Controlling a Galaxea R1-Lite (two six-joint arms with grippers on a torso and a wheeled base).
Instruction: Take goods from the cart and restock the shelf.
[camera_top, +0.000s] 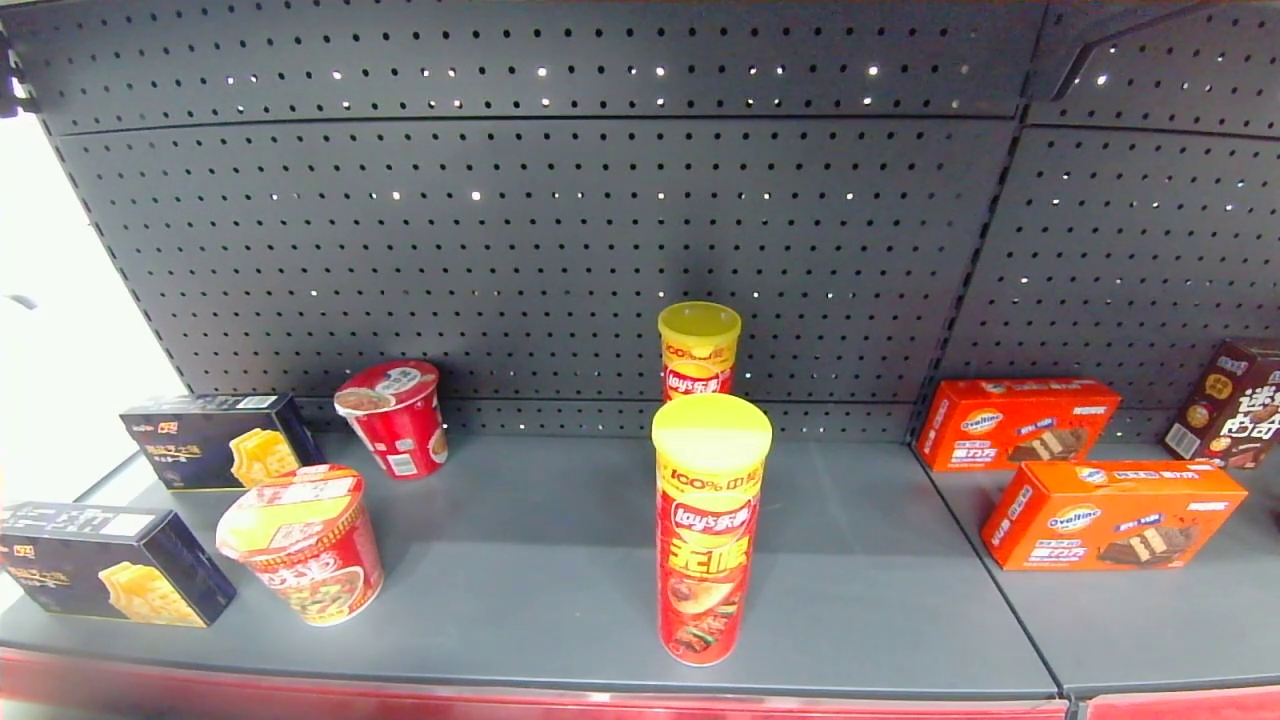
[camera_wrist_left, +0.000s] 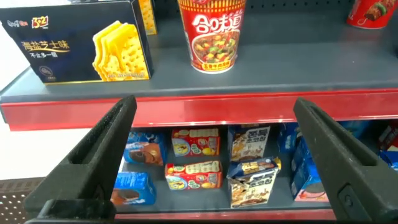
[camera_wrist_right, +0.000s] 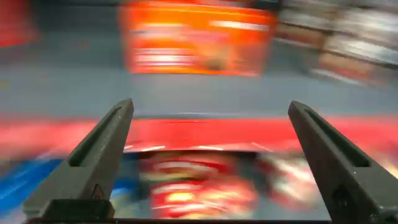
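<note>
On the grey shelf (camera_top: 860, 560) stand two red chip cans with yellow lids, one at the front (camera_top: 708, 530) and one behind it (camera_top: 698, 350). Two red noodle cups (camera_top: 305, 545) (camera_top: 395, 418) and two dark cracker boxes (camera_top: 105, 565) (camera_top: 215, 440) sit at the left. Orange boxes (camera_top: 1110, 515) (camera_top: 1015, 422) lie on the right. My left gripper (camera_wrist_left: 214, 162) is open and empty, below the shelf's red front edge (camera_wrist_left: 205, 109), facing the front noodle cup (camera_wrist_left: 212, 34) and a cracker box (camera_wrist_left: 84, 40). My right gripper (camera_wrist_right: 211, 162) is open and empty, before a blurred orange box (camera_wrist_right: 196, 37).
A black pegboard wall (camera_top: 560, 240) backs the shelf. A brown box (camera_top: 1235, 405) stands at the far right. The lower shelf holds several snack packs and boxes (camera_wrist_left: 205, 168). Free shelf room lies between the noodle cups and the cans, and right of the cans.
</note>
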